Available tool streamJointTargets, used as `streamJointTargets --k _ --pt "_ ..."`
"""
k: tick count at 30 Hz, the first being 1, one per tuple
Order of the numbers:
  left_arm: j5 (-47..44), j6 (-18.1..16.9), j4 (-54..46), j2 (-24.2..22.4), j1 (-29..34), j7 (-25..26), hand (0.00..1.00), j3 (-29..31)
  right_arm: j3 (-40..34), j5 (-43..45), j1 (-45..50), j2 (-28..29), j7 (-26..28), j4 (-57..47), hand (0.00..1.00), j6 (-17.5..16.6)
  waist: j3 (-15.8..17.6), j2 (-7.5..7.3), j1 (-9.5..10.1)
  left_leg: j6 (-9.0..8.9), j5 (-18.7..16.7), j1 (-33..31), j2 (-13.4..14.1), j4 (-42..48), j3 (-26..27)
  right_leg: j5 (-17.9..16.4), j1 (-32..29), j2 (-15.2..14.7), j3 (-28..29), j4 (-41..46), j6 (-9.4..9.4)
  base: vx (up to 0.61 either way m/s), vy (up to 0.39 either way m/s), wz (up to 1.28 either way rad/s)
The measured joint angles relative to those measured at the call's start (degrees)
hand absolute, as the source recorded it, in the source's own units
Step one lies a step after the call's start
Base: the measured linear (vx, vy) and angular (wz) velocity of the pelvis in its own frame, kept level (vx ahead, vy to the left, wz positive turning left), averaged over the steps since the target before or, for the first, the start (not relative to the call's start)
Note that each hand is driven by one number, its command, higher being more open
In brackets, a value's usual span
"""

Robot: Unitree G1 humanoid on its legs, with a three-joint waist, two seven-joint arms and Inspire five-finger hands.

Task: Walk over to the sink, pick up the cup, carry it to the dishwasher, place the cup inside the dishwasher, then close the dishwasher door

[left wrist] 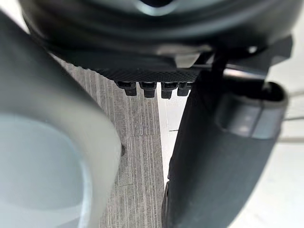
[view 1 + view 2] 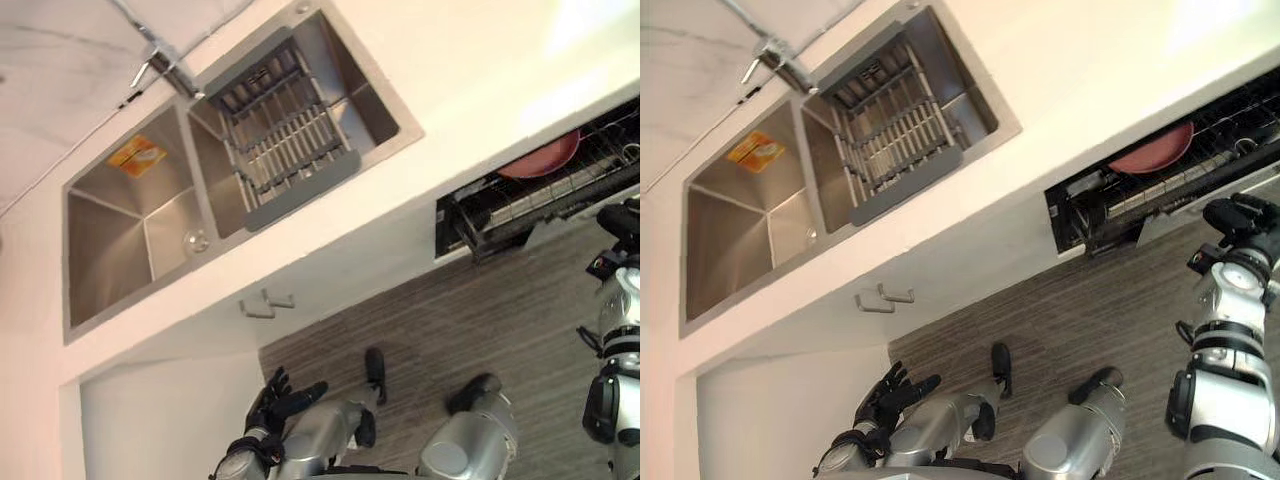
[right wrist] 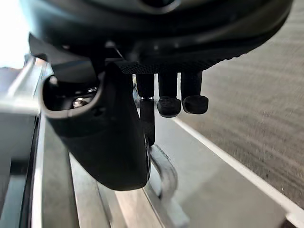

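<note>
Left eye view: the sink (image 2: 130,230) lies in the worktop (image 2: 480,80), with the dishwasher (image 2: 540,195) ajar to its right. Right eye view: the left hand (image 2: 890,395) hangs low, fingers relaxed. Right wrist view: the right hand (image 3: 99,137) is at the door handle (image 3: 164,173); whether it grasps the handle cannot be told.

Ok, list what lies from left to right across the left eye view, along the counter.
Orange sticker in the steel sink basin → grey slatted drain rack → pink round plate in the dishwasher's wire rack → dark right hand.
</note>
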Motion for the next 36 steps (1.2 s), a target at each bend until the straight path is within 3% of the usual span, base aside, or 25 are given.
streamJointTargets --k 2,3,10,14,17,19,21,23,25,26,29,31,32,34,36 --pt "0.2 0.4 0.9 0.0 0.2 -1.0 1.00 -0.1 5.9 -4.7 -4.1 1.1 3.6 0.8 1.00 2.0 -1.4 0.29 1.69 -0.30 0.8 0.0 0.7 0.0 0.1 -0.7 0.9 0.5 -1.1 0.1 -0.20 0.02 -0.099 0.19" --pt "0.4 0.4 1.5 -0.1 0.3 -1.6 1.00 -0.1 6.2 -6.4 -4.9 2.0 2.0 1.8 1.00 3.1 -2.2 0.29 2.73 -0.39 0.9 0.0 1.0 0.0 0.1 -0.9 1.0 0.9 -1.2 0.1 -0.34 0.01 -0.071 0.05" --pt "0.5 -0.5 3.9 0.7 1.2 -2.5 1.00 0.1 7.1 -8.6 -0.5 7.4 2.1 -1.2 1.00 3.6 -3.9 -1.97 3.40 -1.03 0.5 0.0 4.0 0.0 1.7 -1.0 0.9 4.9 -0.6 -2.1 -1.17 -0.01 -0.077 -0.11" --pt "0.2 -0.6 4.9 1.7 1.9 -3.7 1.00 2.5 0.4 -2.5 17.8 22.0 0.9 -7.1 1.00 -5.0 -6.0 -5.53 4.13 -2.69 -0.7 0.3 6.7 0.4 3.8 -0.7 1.5 8.7 -0.2 -5.0 -2.00 0.01 -0.086 -0.17" --pt "-1.6 -0.6 5.0 1.6 1.9 -3.4 1.00 6.4 -6.8 -1.5 29.9 32.9 1.3 0.4 1.00 -10.0 -6.0 -7.80 3.88 -4.39 -2.1 1.3 7.5 1.7 4.8 -0.6 3.1 9.8 0.2 -6.3 -1.97 0.02 -0.060 -0.14" --pt "-1.6 -0.8 6.1 1.7 1.6 -3.0 1.00 9.2 -8.6 -1.5 36.8 35.9 3.3 6.5 1.00 -10.2 -6.1 -9.20 3.23 -4.50 -2.9 1.4 8.0 2.0 5.0 -0.4 3.3 10.7 0.5 -7.4 -1.88 0.02 -0.039 -0.22" --pt "-1.5 -0.8 6.9 2.3 1.3 -2.8 1.00 12.2 -11.0 -2.0 40.7 35.3 6.3 6.7 1.00 -11.8 -6.1 -10.84 2.03 -4.36 -3.2 1.3 8.5 1.9 5.8 0.3 3.2 11.8 1.1 -8.9 -1.93 0.00 -0.021 -0.24" --pt "-1.5 -0.3 8.0 4.6 0.7 -2.4 1.00 13.6 -11.7 -4.0 44.0 34.9 7.9 7.0 1.00 -11.9 -7.0 -14.58 1.67 -4.32 -3.2 1.1 9.2 2.0 5.8 0.3 3.4 12.9 0.9 -9.9 -1.90 -0.01 -0.040 -0.02" --pt "-1.5 0.5 8.2 6.0 0.2 -2.4 1.00 14.8 -11.7 -3.8 44.4 35.4 8.3 7.0 1.00 -11.7 -7.5 -17.16 1.75 -4.29 -3.2 0.8 9.7 1.9 5.6 0.4 3.4 13.8 0.5 -10.7 -2.02 -0.01 -0.062 0.05" --pt "-1.5 1.2 8.3 7.3 0.0 -2.4 1.00 15.6 -11.7 -3.3 44.4 36.6 8.7 7.0 1.00 -11.6 -8.0 -19.66 1.98 -4.29 -3.1 0.3 9.8 1.6 5.4 0.4 3.5 14.4 0.0 -11.4 -1.98 -0.01 -0.043 0.10" --pt "-0.8 1.4 8.7 7.8 -0.1 -1.8 1.00 16.8 -11.7 -0.4 44.4 37.8 9.3 6.7 1.00 -11.6 -9.3 -21.78 2.74 -3.86 -3.3 0.4 9.4 0.5 4.6 1.2 4.2 14.3 -1.0 -12.1 -0.98 0.03 -0.010 0.22" --pt "0.4 1.3 8.7 7.4 -0.2 -1.1 1.00 17.1 -11.6 0.5 43.3 38.0 9.7 6.2 1.00 -11.6 -9.2 -21.45 2.60 -3.55 -3.5 0.9 9.4 0.0 3.8 3.2 4.0 14.2 3.1 -9.8 -0.05 0.07 0.059 0.35" --pt "1.0 1.1 8.8 6.7 -0.2 -0.1 1.00 17.1 -11.5 0.4 42.1 38.7 10.2 6.1 1.00 -11.6 -9.1 -20.96 2.68 -2.70 -4.0 1.1 9.5 0.6 3.1 5.2 3.0 15.1 11.5 -7.7 -0.39 0.09 0.153 0.38" --pt "0.8 1.3 8.8 6.5 -0.3 1.0 1.00 16.8 -11.3 0.1 41.9 39.9 11.0 5.3 1.00 -12.3 -8.7 -20.05 2.45 -1.58 -4.5 1.8 9.9 1.4 0.7 6.1 1.1 15.8 18.8 -4.2 -1.26 0.12 0.098 0.52" --pt "0.6 1.5 8.8 6.6 -1.1 2.6 1.00 16.9 -9.8 0.0 42.0 41.6 11.7 4.9 1.00 -13.8 -8.6 -19.39 1.74 -1.27 -4.4 1.5 11.7 1.1 -2.7 2.5 1.0 21.7 26.1 -10.0 -1.11 0.09 -0.075 0.72"
